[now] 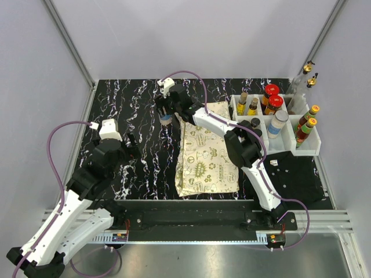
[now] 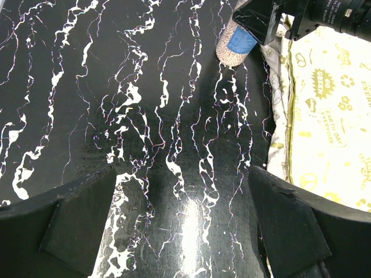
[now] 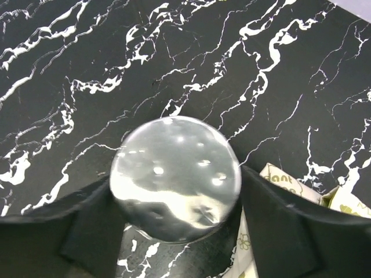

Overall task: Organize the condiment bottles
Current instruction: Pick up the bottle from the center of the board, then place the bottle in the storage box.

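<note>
Since the small clear jar with a round silver cap, a blue label and pale beads inside stands upright on the black white-veined marble table, its long axis points straight up at the right wrist camera. There only the cap's shiny disc shows. It stands at the far side of the table, just beside the left edge of the cream patterned cloth and well apart from the white plastic compartment bins at the far right, where the other condiment bottles with red, gold and yellow caps already stand.

The right gripper hangs directly over the jar, one black finger on each side of the cap and drawn in close to it. I cannot tell whether the pads are pressing on it or only flanking it. In my judgement the next move depends on that fit: the jar must sit centred between the fingers to come up straight.

The left gripper is nearer the bases and well to the left, spread wide over bare marble and holding nothing. That makes the right arm the nearer one.
</note>
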Controlling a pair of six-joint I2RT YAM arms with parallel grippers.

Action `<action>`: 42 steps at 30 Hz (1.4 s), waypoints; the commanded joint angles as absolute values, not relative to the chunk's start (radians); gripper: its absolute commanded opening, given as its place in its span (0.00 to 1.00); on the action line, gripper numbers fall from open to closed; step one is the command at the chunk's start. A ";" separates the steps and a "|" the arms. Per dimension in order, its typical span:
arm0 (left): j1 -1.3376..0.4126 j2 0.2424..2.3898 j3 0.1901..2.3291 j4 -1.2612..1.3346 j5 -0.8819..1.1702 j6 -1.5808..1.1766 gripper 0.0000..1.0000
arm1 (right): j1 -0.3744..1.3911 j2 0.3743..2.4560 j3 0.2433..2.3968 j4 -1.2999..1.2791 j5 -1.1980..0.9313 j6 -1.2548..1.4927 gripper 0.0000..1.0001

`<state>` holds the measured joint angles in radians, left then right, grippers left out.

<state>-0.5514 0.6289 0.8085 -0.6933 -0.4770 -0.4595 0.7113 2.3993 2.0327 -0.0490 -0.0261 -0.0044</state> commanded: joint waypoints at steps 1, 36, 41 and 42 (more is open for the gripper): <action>-0.549 0.617 0.808 -0.644 -0.476 -0.440 0.99 | 0.715 2.379 2.046 0.029 0.018 -0.005 0.69; -0.548 0.615 0.807 -0.644 -0.476 -0.442 0.99 | 0.738 1.629 1.527 0.026 0.282 -0.006 0.00; -0.549 0.612 0.807 -0.643 -0.472 -0.443 0.99 | 0.738 1.479 1.485 -0.124 0.409 0.029 0.00; -0.549 0.609 0.810 -0.643 -0.469 -0.445 0.99 | 0.738 1.456 1.464 -0.162 0.455 0.032 0.00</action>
